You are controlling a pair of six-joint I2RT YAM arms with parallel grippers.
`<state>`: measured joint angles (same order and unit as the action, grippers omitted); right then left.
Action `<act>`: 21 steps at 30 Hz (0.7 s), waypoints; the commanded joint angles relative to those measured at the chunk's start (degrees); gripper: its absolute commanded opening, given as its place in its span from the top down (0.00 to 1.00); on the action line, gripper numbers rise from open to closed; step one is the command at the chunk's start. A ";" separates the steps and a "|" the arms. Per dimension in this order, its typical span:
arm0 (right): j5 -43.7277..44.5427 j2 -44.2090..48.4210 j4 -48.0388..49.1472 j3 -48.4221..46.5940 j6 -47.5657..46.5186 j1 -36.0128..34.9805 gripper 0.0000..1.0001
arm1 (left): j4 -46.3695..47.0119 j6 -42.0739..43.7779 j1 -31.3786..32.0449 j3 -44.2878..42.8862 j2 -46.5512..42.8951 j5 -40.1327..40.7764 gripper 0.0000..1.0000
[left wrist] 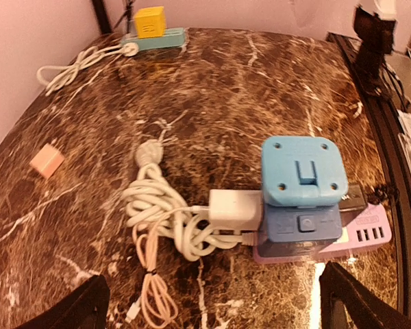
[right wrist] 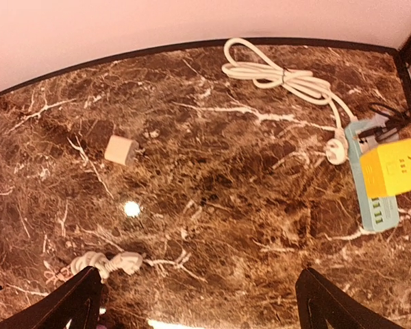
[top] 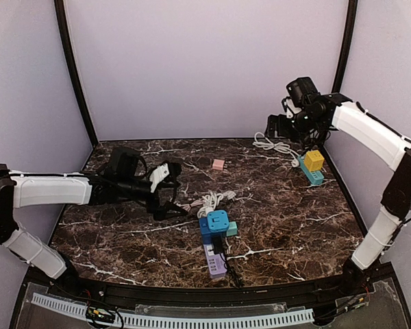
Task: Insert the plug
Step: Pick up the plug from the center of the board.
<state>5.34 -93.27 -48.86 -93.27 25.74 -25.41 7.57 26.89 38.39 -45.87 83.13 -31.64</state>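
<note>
The white plug (left wrist: 234, 208) sits pushed against the side of the blue cube socket (left wrist: 301, 199), with no gap showing between them. The cube (top: 214, 223) stands on a purple power strip (left wrist: 363, 236). The plug's thin pinkish cable (left wrist: 157, 212) lies bundled on the marble beside it. My left gripper (left wrist: 216, 315) is open, drawn back from the plug, with nothing between its fingers; in the top view the left gripper (top: 170, 192) hovers left of the cable. My right gripper (right wrist: 205, 308) is open and empty, raised high at the back right (top: 282, 123).
A yellow cube adapter (top: 314, 160) sits on a teal power strip (top: 314, 175) at the back right, with a white cord (right wrist: 281, 75) bundled behind it. A small pink block (top: 218, 164) lies mid-back. A black plug (left wrist: 353, 197) and its cable run off the purple strip toward the front edge.
</note>
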 commanded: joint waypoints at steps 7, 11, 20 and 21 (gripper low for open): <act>-14.83 -20.13 23.40 -10.60 -10.67 -0.47 0.08 | -7.24 -35.04 -12.23 -6.04 3.45 8.42 0.02; -25.52 -33.50 25.96 -19.36 -19.94 -0.64 0.08 | -5.75 -35.69 -13.06 -6.43 5.54 9.49 0.02; -28.76 -58.72 19.19 -45.81 -18.90 -1.99 0.09 | -4.84 -33.96 -13.50 -5.17 6.94 9.75 0.03; -28.58 -58.85 20.65 -44.87 -18.54 -2.25 0.09 | -5.02 -33.85 -13.51 -5.12 7.06 9.69 0.03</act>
<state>-20.56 -150.67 -29.63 -135.98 6.81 -26.33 3.11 -6.70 25.26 -51.42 90.32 -22.33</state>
